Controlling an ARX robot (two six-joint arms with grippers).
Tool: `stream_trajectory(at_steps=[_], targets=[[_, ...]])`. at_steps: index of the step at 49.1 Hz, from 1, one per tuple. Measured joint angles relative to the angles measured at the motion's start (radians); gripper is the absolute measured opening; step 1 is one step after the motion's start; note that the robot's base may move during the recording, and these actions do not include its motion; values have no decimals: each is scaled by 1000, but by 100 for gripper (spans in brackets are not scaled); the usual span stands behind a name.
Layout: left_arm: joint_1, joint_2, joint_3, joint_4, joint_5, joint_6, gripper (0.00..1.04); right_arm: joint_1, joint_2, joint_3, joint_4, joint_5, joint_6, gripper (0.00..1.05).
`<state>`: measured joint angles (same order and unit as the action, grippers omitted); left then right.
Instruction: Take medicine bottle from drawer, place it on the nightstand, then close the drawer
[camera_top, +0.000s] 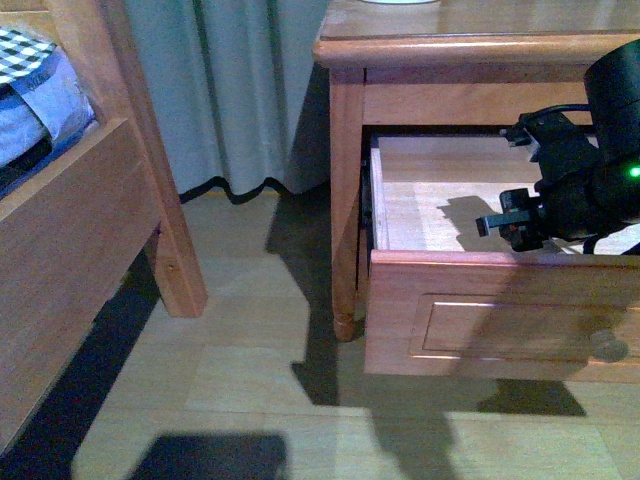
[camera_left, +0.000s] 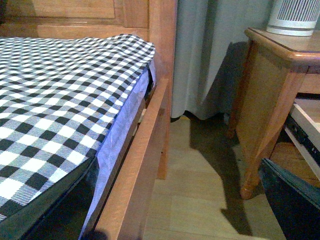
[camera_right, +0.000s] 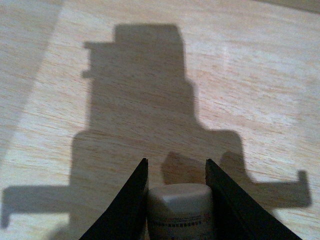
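Note:
The nightstand (camera_top: 345, 200) stands at the right with its upper drawer (camera_top: 480, 310) pulled open, showing a pale wood interior (camera_top: 420, 210). My right gripper (camera_top: 497, 224) reaches into the drawer from the right. In the right wrist view it (camera_right: 176, 161) is shut on the medicine bottle (camera_right: 180, 210), whose white cap and label edge sit between the two dark fingers (camera_right: 127, 205), just above the drawer floor (camera_right: 240, 75). The bottle is hidden in the front view. My left gripper (camera_left: 185, 220) is open and empty over the floor between bed and nightstand; two dark fingers show.
A wooden bed frame (camera_top: 90, 240) with checked bedding (camera_left: 60, 100) stands at the left. A pale curtain (camera_top: 240, 90) hangs behind. A white ribbed cylinder (camera_left: 295, 17) stands on the nightstand top (camera_left: 280, 45). Tiled floor (camera_top: 260, 330) lies between bed and nightstand.

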<state>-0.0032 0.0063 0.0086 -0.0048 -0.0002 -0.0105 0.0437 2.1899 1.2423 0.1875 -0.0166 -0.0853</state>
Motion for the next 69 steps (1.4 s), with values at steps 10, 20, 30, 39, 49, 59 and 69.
stream_trajectory(at_steps=[10,20,30,39,49,59,69], targets=[[0,0,0,0,0,0,98,4,-177,-6,-41,-24,15,31],[0,0,0,0,0,0,98,5,-295,117,-116,-60,51,30],[0,0,0,0,0,0,98,25,-240,424,-212,-54,62,30],[0,0,0,0,0,0,98,58,-58,732,-323,-16,46,30],[0,0,0,0,0,0,98,74,177,1047,-475,65,15,30],[0,0,0,0,0,0,98,58,317,1234,-560,129,-7,30],[0,0,0,0,0,0,98,45,285,1133,-479,116,-21,48]])
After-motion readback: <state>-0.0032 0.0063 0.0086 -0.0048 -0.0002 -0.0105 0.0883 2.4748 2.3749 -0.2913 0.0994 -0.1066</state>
